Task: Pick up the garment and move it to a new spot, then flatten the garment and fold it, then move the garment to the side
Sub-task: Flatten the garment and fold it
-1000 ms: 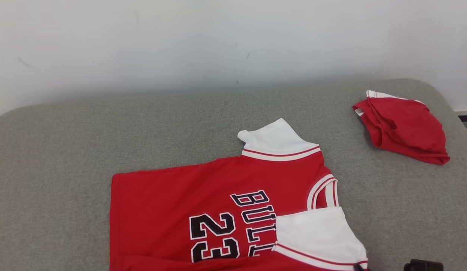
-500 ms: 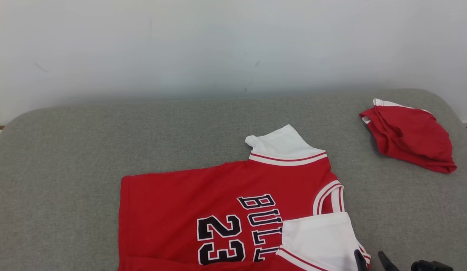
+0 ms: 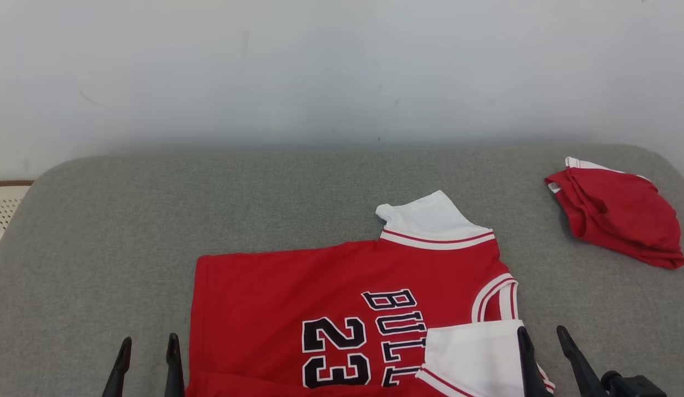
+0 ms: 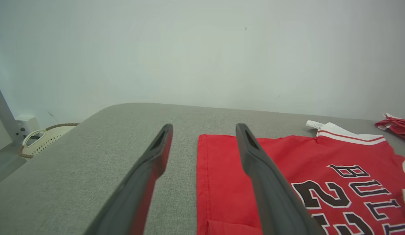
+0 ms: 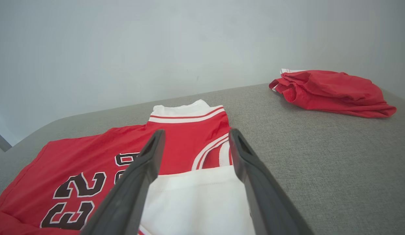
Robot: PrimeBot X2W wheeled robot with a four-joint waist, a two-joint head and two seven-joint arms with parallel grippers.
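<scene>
Garment (image 3: 297, 286) is found partly folded, left claw (image 3: 147, 342) at 7 o'clock and right claw (image 3: 541, 331) at 5 o'clock both spread empty; near edge should be gripped evenly.

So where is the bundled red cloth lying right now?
In the head view the red cloth lies at the far right of the grey pad, apart from the jersey and beyond the right gripper.
</scene>
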